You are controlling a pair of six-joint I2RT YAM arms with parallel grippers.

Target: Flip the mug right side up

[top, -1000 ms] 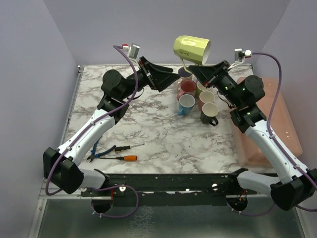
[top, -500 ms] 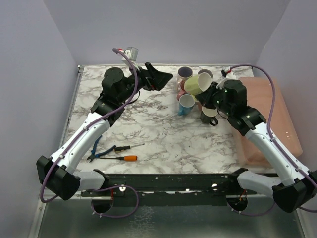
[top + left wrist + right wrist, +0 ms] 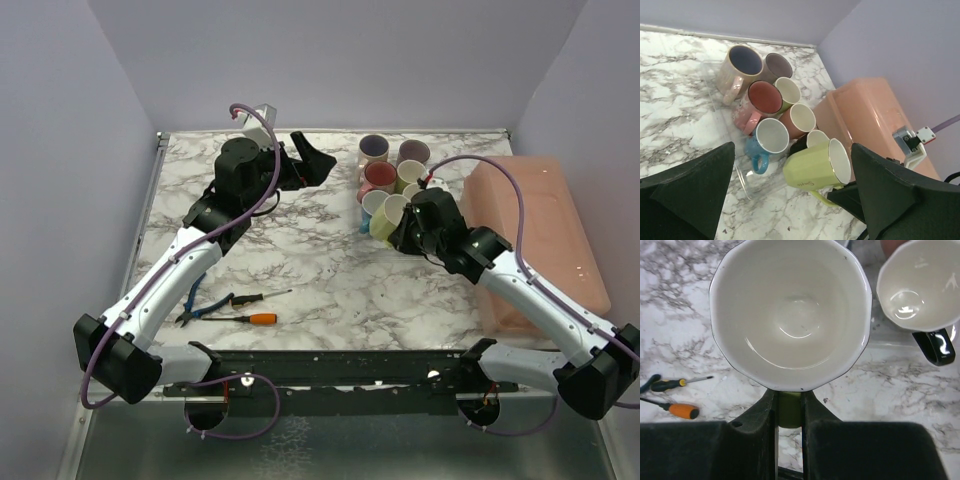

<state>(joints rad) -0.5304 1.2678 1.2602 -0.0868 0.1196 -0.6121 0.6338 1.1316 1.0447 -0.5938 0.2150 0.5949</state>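
The yellow-green mug (image 3: 388, 217) sits tilted at the near edge of the mug cluster, its white inside facing the right wrist camera; whether its base touches the marble table (image 3: 300, 260) I cannot tell. The right gripper (image 3: 789, 407) is clamped on the mug's handle, fingers pressed against both sides. Just behind the mug stand a blue mug (image 3: 771, 137) and a black mug (image 3: 917, 285) in a clear tray (image 3: 742, 182). The left gripper (image 3: 312, 160) hangs over the far table with its jaws spread wide, holding nothing. A pink bin (image 3: 540, 235) lies to the right.
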